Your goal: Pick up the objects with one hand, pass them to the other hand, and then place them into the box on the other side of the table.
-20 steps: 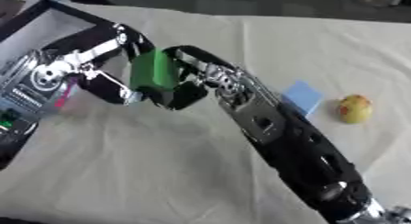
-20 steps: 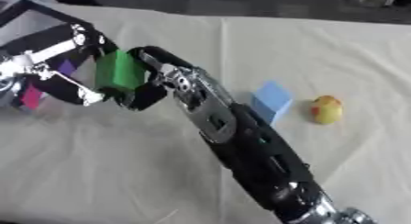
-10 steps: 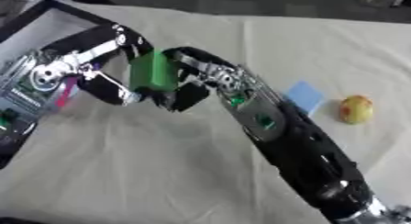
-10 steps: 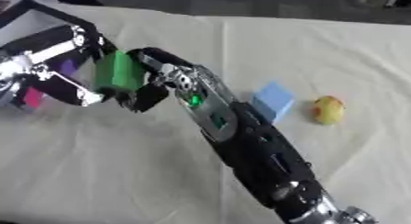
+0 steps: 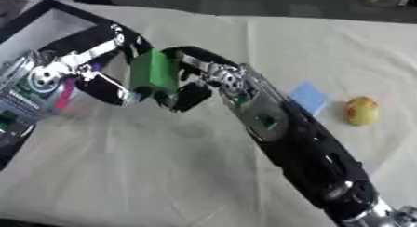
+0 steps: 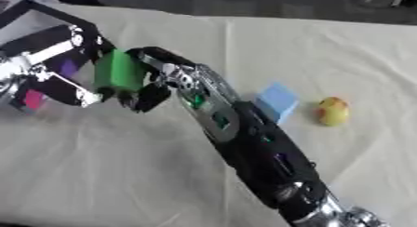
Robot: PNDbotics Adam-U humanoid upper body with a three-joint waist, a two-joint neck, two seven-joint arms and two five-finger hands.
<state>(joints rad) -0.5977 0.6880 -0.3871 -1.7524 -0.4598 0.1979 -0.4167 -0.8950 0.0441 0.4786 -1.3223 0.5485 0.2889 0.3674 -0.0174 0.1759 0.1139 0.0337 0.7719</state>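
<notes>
A green block (image 5: 153, 75) hangs above the bench (image 5: 204, 175), left of centre, caught between both hands. The right hand (image 5: 195, 82) reaches in from the near right, its fingers curled round the block's right side and lower edge. The left hand (image 5: 90, 68) meets it from the left, fingers bent around the block's left face. Just left lies the black-rimmed box (image 5: 32, 30), with pink and purple pieces outside it. Well to the right sit a light blue block (image 6: 277, 100) and a yellow-red fruit (image 6: 332, 111), apart on the cloth.
</notes>
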